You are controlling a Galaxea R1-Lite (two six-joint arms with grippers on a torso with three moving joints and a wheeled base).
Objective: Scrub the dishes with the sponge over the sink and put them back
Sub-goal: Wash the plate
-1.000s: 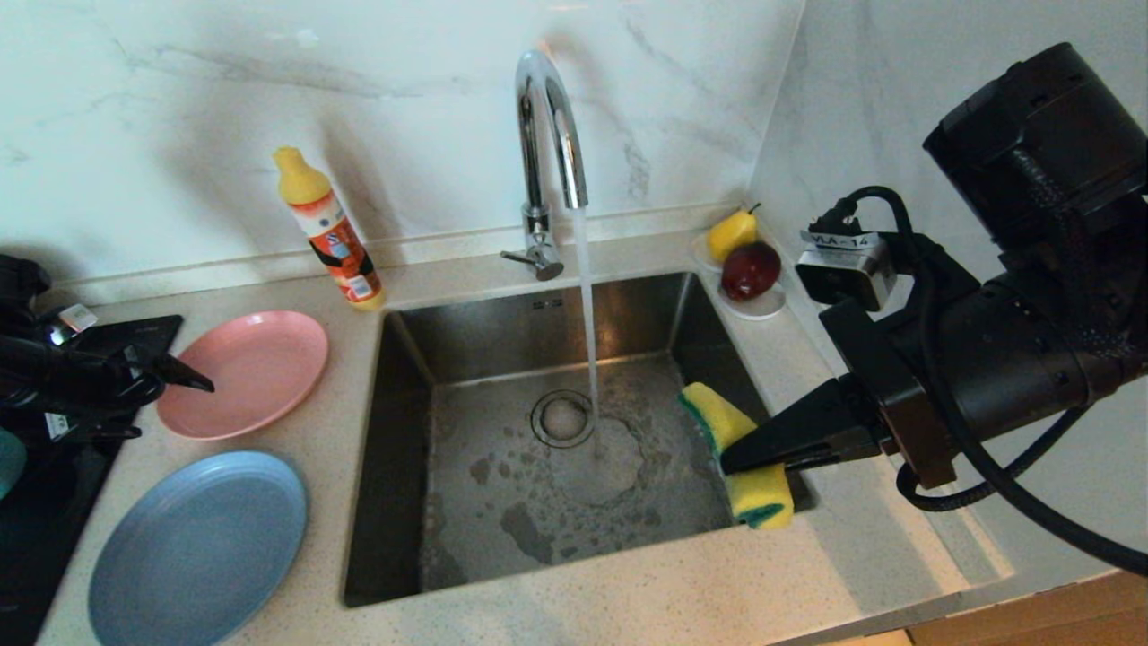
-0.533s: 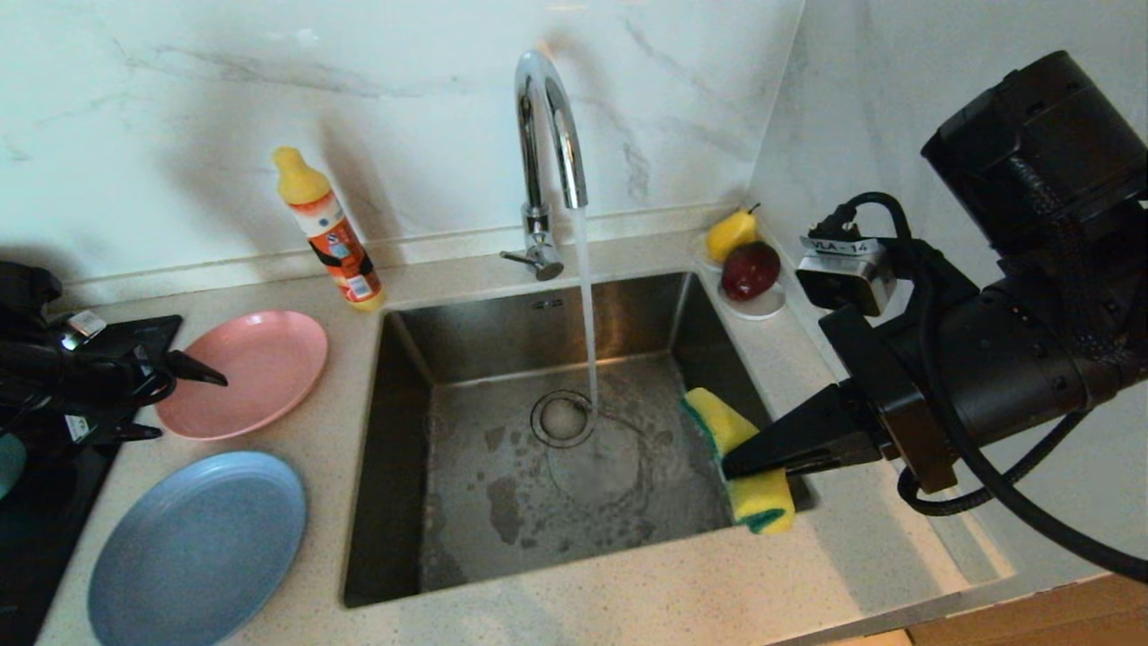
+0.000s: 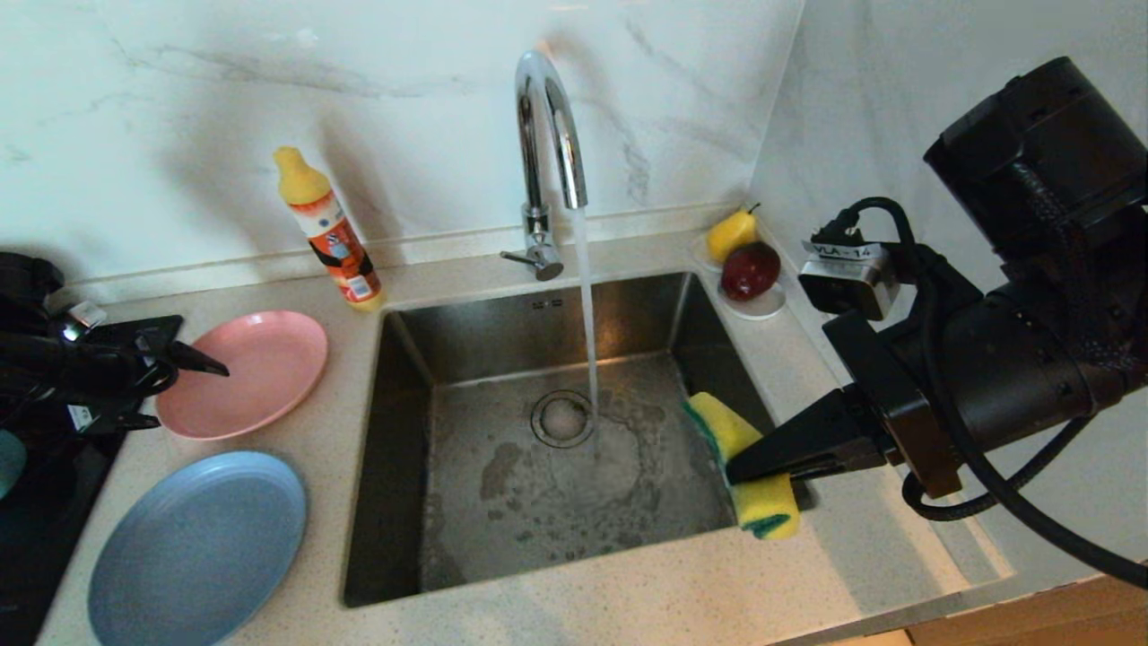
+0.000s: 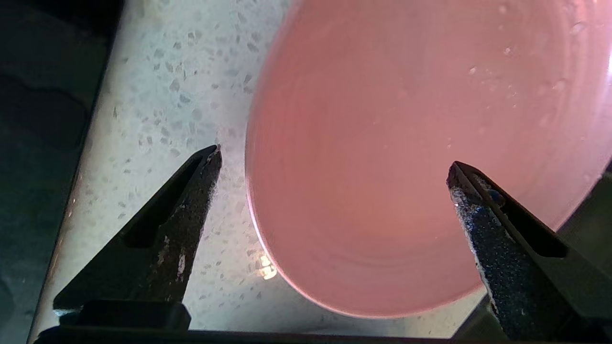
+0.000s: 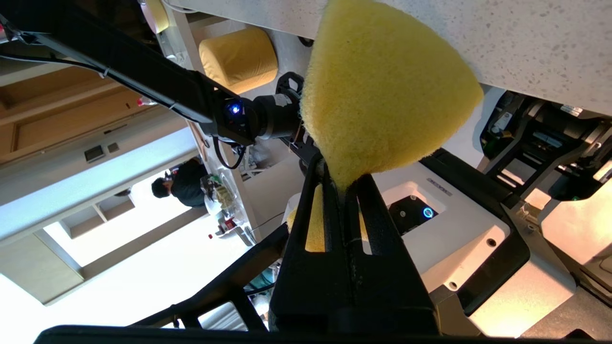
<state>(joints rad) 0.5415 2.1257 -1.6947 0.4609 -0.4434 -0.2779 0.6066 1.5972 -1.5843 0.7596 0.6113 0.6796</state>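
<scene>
The pink plate (image 3: 247,372) lies on the counter left of the sink (image 3: 404,431), with the light-blue plate (image 3: 197,547) in front of it. A sliver of the teal bowl (image 3: 7,459) shows at the far left edge. My left gripper (image 3: 190,397) hovers open at the pink plate's left rim; in the left wrist view the left gripper (image 4: 333,159) has one finger over the counter and one over the pink plate (image 4: 406,119). My right gripper (image 3: 731,468) is shut on the yellow-green sponge (image 3: 725,429) over the sink's right side. The sponge (image 5: 382,91) bulges out past the right gripper (image 5: 342,179).
Water runs from the chrome tap (image 3: 547,135) onto the drain (image 3: 562,418). An orange bottle with a yellow cap (image 3: 327,229) stands behind the pink plate. A white saucer (image 3: 762,308) with a pear and an apple sits at the back right corner. A black hob (image 3: 54,502) lies far left.
My left gripper has edged a little to the right, further over the pink plate's rim, still open. The right gripper with the sponge has barely moved.
</scene>
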